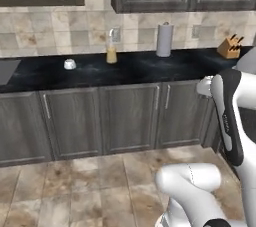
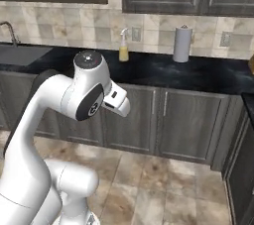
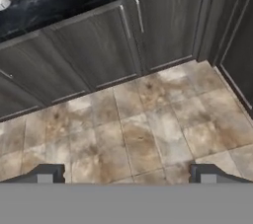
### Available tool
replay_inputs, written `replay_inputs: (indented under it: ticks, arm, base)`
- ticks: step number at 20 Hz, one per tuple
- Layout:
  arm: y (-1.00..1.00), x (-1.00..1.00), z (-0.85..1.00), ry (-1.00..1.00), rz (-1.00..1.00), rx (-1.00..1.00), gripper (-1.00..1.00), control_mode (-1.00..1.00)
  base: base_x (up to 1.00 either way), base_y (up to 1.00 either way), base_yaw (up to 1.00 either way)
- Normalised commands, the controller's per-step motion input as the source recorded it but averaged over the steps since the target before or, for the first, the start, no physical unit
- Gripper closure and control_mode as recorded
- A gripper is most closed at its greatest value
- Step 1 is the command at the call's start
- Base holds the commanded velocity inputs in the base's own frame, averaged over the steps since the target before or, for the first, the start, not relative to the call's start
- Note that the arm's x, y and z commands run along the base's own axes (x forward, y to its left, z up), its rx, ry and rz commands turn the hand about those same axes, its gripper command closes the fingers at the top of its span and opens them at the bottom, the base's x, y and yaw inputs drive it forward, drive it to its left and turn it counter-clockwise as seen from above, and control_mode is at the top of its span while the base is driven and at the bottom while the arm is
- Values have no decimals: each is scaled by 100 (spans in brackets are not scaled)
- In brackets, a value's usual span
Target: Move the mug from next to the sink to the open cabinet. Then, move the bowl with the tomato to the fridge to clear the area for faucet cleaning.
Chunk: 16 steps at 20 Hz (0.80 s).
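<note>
Tiled wall, dark cabinets and a black table (image 1: 140, 68) make up the kitchen, with a brown stone floor (image 1: 75, 181) below. Going left to right in the left base view: one corner of the sink (image 1: 7, 71) at the frame's edge, one mug (image 1: 70, 64) standing upside down on the table well apart from the sink, one soap bottle (image 1: 111, 51) with amber liquid against the wall, one paper towel roll (image 1: 164, 40) on its stand, and one knife block (image 1: 229, 47) at the far right. Two wall sockets sit on the tiles. Four base cabinet doors run below the table in that view. No writing or labels can be read on anything.

From the right base view the faucet (image 2: 9, 31) shows at the far left above the sink.

In the hand view the tool (image 3: 126, 174) points down at the floor, its two tips wide apart and released, grasping nothing; the mug shows at the top left corner
</note>
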Motion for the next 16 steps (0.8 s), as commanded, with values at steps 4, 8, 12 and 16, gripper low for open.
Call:
replay_inputs:
  ticks: [4, 8, 12, 16]
  arm:
    - [0, 0, 0, 0, 0, 0, -100, 100]
    - [0, 0, 0, 0, 0, 0, -100, 100]
    - [0, 0, 0, 0, 0, 0, -100, 100]
    - [0, 0, 0, 0, 0, 0, -100, 100]
  base:
    - [100, 33, 0]
    - [100, 64, 0]
    - [100, 100, 0]
    - [100, 100, 4]
